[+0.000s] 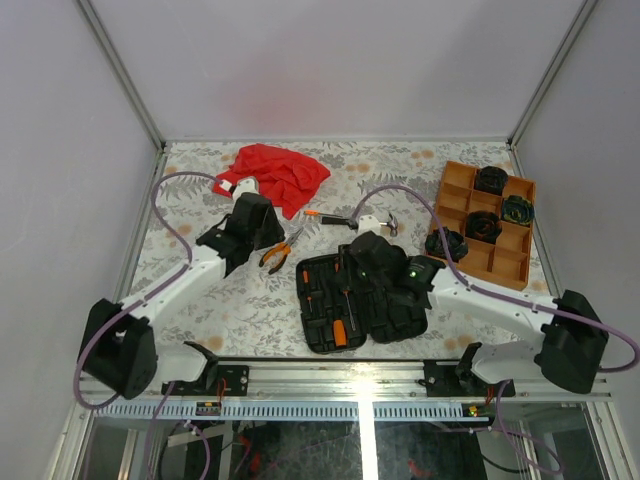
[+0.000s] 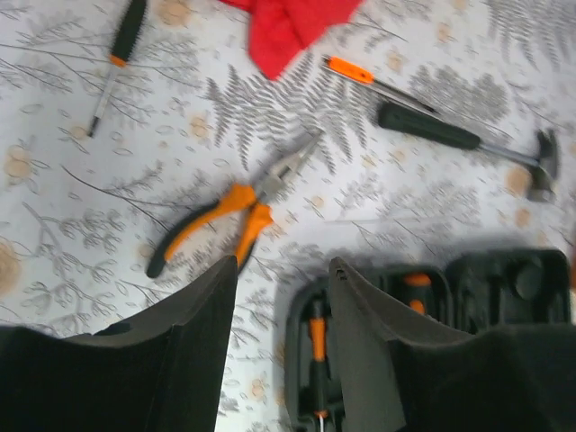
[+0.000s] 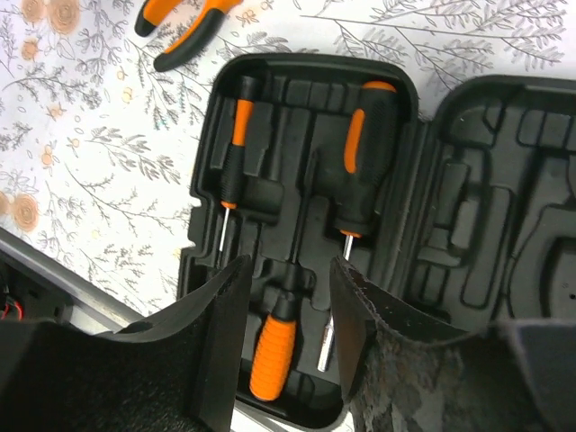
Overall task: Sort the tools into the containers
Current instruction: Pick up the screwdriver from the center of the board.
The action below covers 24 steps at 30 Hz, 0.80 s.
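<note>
Left gripper is hovering over the middle-left of the worktop, jaws apart, nothing between them. The orange-handled pliers are lying just ahead of it with bare worktop all round, so plenty of room there. Beyond them the hammer and a thin orange-tipped screwdriver are lying close together, just off the red cloth that's sitting toward the far edge. Another screwdriver is lying off on its own.

Right gripper is hanging over the open black case by the near edge, jaws apart too and gripping nothing. Three screwdrivers are sitting in the case's slots. The orange tray is sitting along the right edge, with dark coiled bundles in its compartments.
</note>
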Motion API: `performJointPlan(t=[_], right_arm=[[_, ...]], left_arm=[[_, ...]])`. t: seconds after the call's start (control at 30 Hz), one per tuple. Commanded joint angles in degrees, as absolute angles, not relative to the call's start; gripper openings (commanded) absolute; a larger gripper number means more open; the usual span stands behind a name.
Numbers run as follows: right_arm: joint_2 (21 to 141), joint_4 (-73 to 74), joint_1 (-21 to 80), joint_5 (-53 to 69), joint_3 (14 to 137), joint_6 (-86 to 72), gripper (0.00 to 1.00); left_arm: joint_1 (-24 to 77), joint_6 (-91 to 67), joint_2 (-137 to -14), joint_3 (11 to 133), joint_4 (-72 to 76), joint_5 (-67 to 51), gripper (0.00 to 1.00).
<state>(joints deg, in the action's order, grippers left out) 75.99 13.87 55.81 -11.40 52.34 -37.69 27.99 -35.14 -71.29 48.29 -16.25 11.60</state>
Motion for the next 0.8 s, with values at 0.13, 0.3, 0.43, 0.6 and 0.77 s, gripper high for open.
performJointPlan(t=[0.13, 0.3, 0.43, 0.6, 0.77], right_arm=[[67.22, 9.78, 54.84, -8.52, 46.25, -33.43, 0.49], [64.43, 8.43, 54.84, -3.22, 43.26, -31.13, 0.50], [61.88, 10.33, 54.89, -3.32, 41.75, -30.14, 0.50], [58.98, 11.52, 54.84, -4.66, 40.00, -29.71, 0.51], [59.11, 11.45, 54.85, -4.18, 39.53, -29.91, 0.52]], left_arm=[[23.35, -31.06, -86.35, 59.39, -20.67, 18.67, 0.48], [20.86, -28.28, -93.77, 63.39, -18.32, 18.58, 0.50], [19.48, -25.65, -98.90, 66.81, -17.46, 19.55, 0.51], [18.26, -23.29, -103.65, 70.07, -17.67, 21.63, 0.52], [16.61, -21.51, -107.34, 72.90, -17.64, 23.19, 0.53]])
